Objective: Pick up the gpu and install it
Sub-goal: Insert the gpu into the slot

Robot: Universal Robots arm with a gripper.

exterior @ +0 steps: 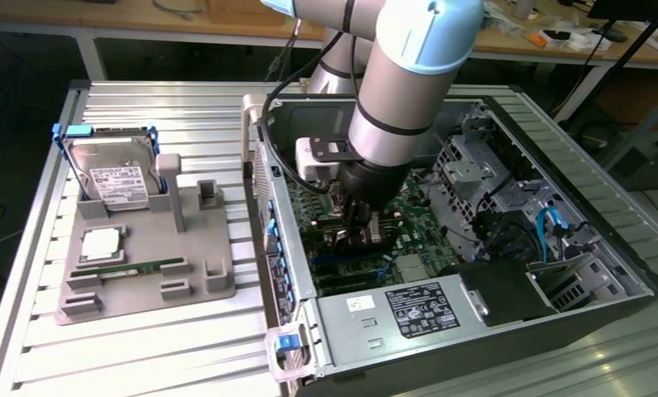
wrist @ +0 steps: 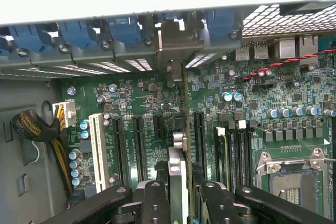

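My gripper point(exterior: 355, 236) is down inside the open computer case point(exterior: 593, 207), over the green motherboard point(exterior: 417, 215). In the wrist view the gpu point(wrist: 177, 163) shows edge-on as a thin upright card between the two black fingers point(wrist: 155, 198). The gripper point(wrist: 178, 195) is shut on the gpu. The card runs toward the case's rear wall, where its silver bracket point(wrist: 173, 43) stands against a slot opening, between the blue clips point(wrist: 123, 27). It stands in line with the black expansion slots point(wrist: 139, 145). I cannot tell whether its edge sits in a slot.
A grey fixture point(exterior: 197, 281) at the exterior view's left holds a hard drive point(exterior: 114, 178), a processor point(exterior: 100, 242) and a RAM stick point(exterior: 125, 269). The power supply point(exterior: 417, 310) fills the case's near end. A black cable bundle point(wrist: 34, 127), a white slot point(wrist: 97, 150) and the processor socket point(wrist: 294, 179) flank the gpu.
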